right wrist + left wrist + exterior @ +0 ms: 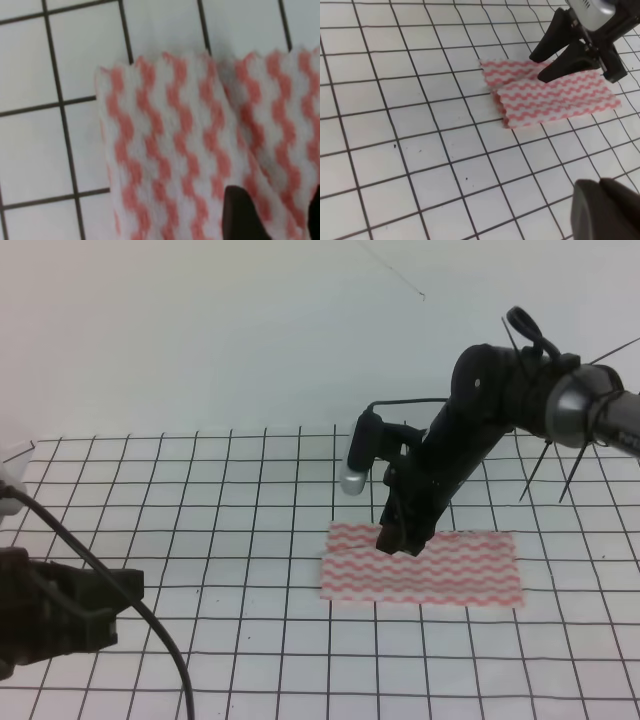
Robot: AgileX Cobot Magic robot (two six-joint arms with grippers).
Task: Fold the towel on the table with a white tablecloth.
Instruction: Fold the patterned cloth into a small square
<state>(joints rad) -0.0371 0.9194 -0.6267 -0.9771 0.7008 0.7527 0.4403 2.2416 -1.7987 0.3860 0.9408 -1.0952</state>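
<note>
The pink-and-white wavy-striped towel (pixel 450 575) (pixel 560 100) (pixel 165 150) lies flat on the white grid tablecloth (pixel 200 520) (pixel 395 125) (pixel 30 150), right of centre, with layered edges showing at its left end. My right gripper (pixel 400 543) (pixel 538 69) (pixel 277 215) points down at the towel's far left part, its two dark fingers spread apart and nothing between them; the tips sit at or just above the cloth. At the near left, well away from the towel, my left gripper (pixel 120 590) (pixel 605 210) shows only as a dark mass.
A silver-capped wrist camera (pixel 352 475) juts from the right arm above the towel. From the left arm a black cable (pixel 160 630) loops across the near left of the table. A plain white wall stands behind the table's far edge.
</note>
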